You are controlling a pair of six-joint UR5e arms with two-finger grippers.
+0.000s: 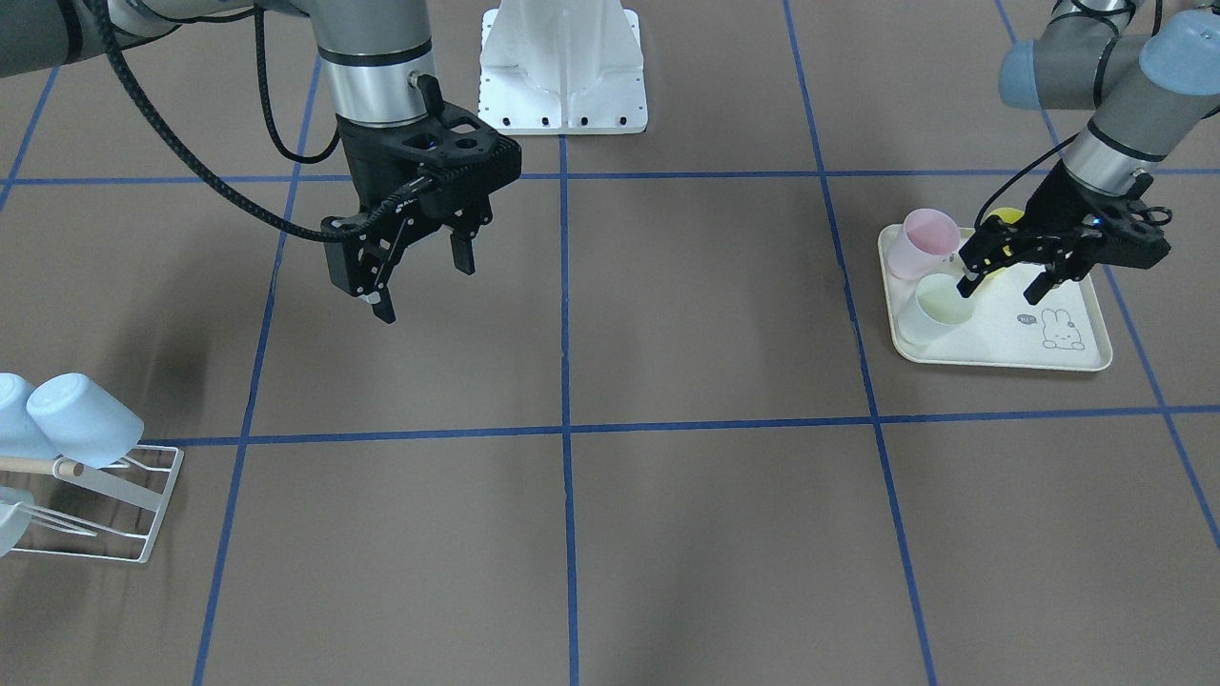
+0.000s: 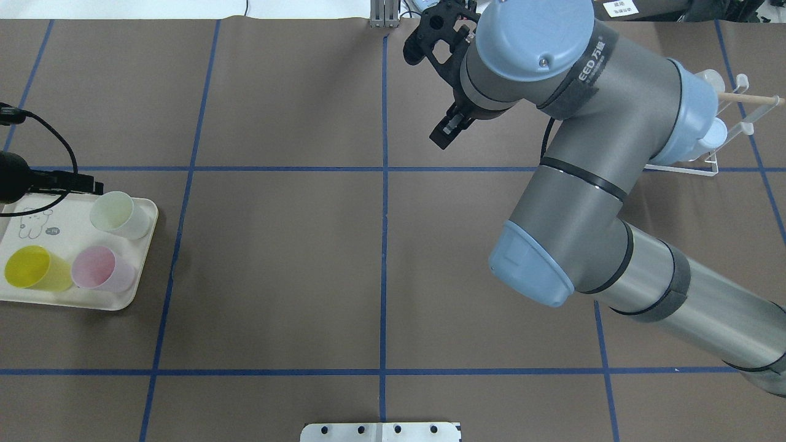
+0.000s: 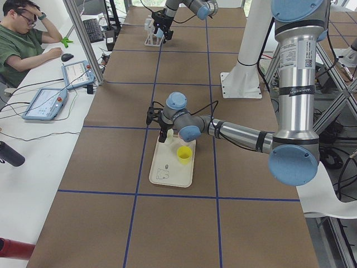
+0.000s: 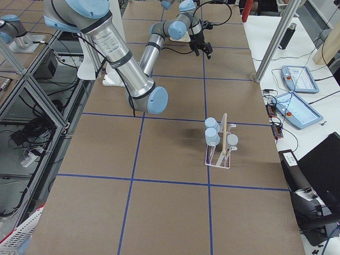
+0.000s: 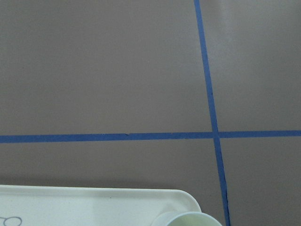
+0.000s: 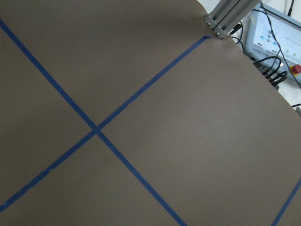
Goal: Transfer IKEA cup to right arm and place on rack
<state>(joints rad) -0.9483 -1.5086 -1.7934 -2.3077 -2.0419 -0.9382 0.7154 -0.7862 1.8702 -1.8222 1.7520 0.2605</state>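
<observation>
Over the tray (image 1: 1001, 351), front view shows left gripper (image 1: 1003, 282) spread wide.

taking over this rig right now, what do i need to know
Left hand: open, low over the tray, one finger at the pale green cup rim; nothing gripped.
Right hand: open, empty, hovering mid-table.
The tray also holds a pink cup and a yellow cup; all three stand upright.
The rack, at the robot's right end, carries blue cups.
Left to do: grasp the cup, pass it to the right hand, place it on the rack.
</observation>
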